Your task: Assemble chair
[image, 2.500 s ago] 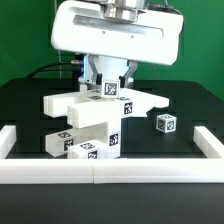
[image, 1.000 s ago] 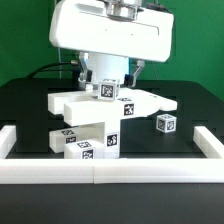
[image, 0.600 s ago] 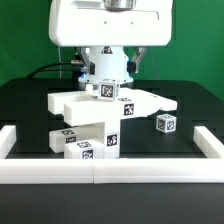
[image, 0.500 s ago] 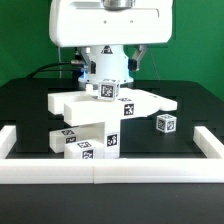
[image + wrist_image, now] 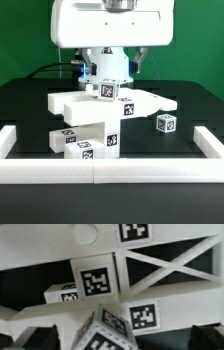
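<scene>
The gripper hangs wide open over the chair, its dark fingers well apart and holding nothing. The chair, a stack of matte white tagged slabs and bars, stands mid-tabletop behind the border rail. A loose tagged cube sits near the chair, on the exterior view's right.

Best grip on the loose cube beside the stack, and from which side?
I'd take the cube by two opposite upright faces, coming straight down from above: it sits flat on the table, apart from the stack, so its sides are free.
</scene>
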`<state>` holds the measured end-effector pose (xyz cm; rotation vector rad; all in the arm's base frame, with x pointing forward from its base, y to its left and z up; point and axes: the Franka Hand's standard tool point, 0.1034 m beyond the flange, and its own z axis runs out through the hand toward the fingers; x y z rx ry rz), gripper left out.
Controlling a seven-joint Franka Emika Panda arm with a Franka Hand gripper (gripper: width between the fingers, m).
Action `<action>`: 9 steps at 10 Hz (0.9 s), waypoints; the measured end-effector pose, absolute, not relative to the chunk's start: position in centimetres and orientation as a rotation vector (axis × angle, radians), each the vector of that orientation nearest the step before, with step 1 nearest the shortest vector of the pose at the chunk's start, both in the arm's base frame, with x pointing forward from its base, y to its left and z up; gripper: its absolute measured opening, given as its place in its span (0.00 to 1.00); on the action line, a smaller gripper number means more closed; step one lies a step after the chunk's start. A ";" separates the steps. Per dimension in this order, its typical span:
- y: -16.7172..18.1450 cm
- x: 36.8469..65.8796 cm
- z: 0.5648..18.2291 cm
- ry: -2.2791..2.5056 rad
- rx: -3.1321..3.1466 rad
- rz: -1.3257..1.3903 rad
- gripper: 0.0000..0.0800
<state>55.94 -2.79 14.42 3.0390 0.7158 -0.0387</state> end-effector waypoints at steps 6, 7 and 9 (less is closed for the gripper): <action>-3.7 56.1 14.5 1.226 2.840 -0.069 0.81; -3.9 56.3 14.5 1.335 2.782 -0.079 0.81; -3.9 57.1 14.5 1.512 2.673 -0.092 0.81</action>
